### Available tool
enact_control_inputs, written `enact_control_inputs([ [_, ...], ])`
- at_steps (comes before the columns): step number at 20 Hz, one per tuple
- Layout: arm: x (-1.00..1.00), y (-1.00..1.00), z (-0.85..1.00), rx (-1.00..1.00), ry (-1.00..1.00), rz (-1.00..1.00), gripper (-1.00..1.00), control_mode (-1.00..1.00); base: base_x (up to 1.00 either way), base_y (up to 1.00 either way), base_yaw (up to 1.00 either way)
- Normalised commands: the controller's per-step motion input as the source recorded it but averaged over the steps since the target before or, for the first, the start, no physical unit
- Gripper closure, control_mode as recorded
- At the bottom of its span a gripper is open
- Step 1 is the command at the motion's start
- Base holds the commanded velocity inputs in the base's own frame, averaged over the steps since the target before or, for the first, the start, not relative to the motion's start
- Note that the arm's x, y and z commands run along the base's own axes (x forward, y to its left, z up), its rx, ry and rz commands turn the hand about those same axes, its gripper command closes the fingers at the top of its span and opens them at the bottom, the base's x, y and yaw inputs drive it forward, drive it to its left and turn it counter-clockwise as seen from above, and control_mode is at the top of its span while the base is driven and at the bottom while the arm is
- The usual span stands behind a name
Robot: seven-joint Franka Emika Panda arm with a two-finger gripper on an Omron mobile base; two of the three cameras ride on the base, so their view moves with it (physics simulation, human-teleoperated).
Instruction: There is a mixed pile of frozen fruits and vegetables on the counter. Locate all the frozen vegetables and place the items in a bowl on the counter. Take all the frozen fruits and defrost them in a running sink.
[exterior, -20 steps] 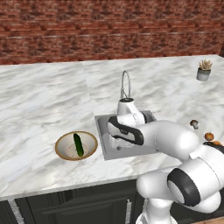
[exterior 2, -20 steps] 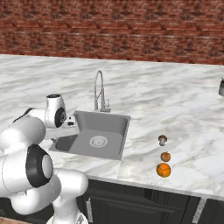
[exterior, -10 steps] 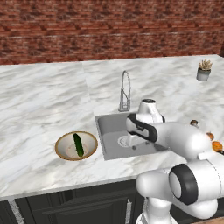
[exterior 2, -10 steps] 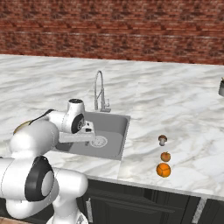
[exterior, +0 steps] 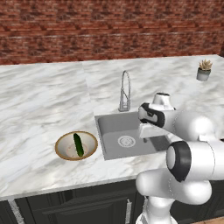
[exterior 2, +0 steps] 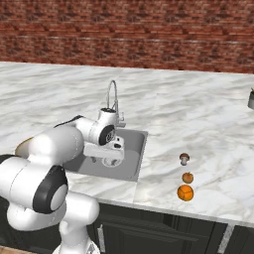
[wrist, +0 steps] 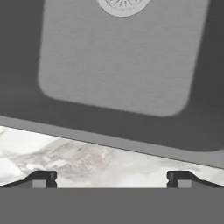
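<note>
1. Marble counter (exterior: pixel 43 100) under a brick wall; steel sink (exterior: pixel 127 138) is sitting mid-counter with its chrome faucet (exterior: pixel 125 91) behind it.
2. Arm is swinging right: a second ago the gripper (wrist: pixel 112 177) was over the sink's left edge, now it's hanging over the right part of the basin, near the rim.
3. Fingers (wrist: pixel 41 178) are standing wide apart with nothing between them.
4. Cucumber (exterior: pixel 78 144) is lying in the bowl (exterior: pixel 61 143), so one vegetable is done.
5. Mushroom (exterior 2: pixel 184 158) and two orange fruits (exterior 2: pixel 187 177) (exterior 2: pixel 185 192) are waiting on the counter right of the sink, close together.
6. Judging by the direction, it's heading for that group, probably the mushroom.
7. No water visible from the faucet yet.
</note>
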Motion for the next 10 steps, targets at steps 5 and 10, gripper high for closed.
enact_control_inputs([
  [5,0.02,-0.56,0.2,-0.01,-0.09,-0.02,-1.0,-1.0,0.0,0.0,0.0],
  [10,0.06,-0.65,0.18,0.0,-0.02,0.0,-1.0,-1.0,0.0,0.0,0.0],
])
